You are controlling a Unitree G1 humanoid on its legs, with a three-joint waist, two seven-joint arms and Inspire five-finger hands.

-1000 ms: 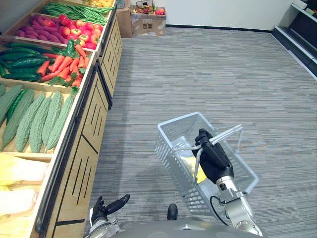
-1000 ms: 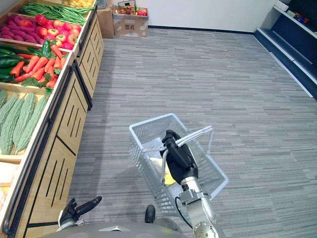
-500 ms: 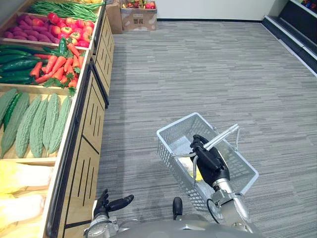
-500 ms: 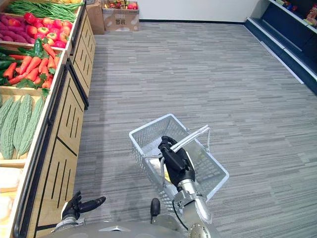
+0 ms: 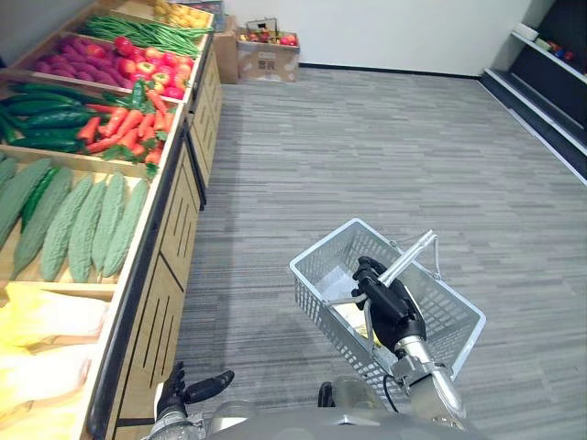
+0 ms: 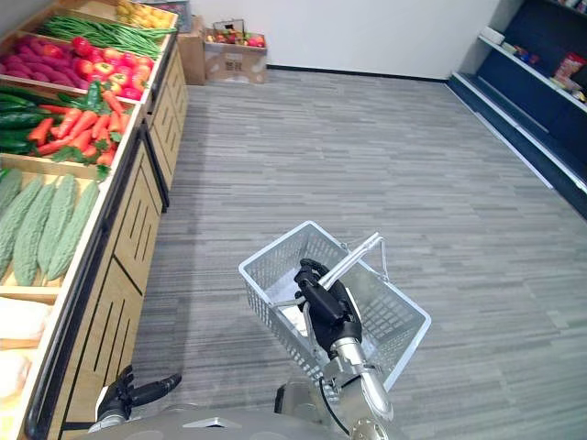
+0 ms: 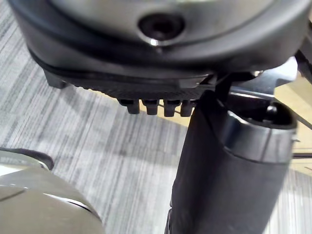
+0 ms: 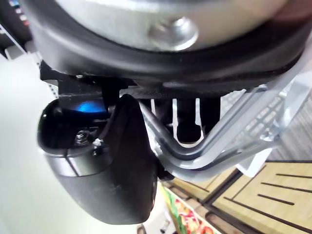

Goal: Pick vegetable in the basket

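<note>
Though basket near shelf, floor open.

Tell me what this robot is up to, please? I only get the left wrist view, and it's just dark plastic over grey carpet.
Observer: Its right hand is curled round the basket handle, carrying a grey plastic basket above the floor.
Operator: Has it put any vegetables in there?
Observer: A yellow item lies at the bottom of the basket. I cannot tell what it is.
</note>
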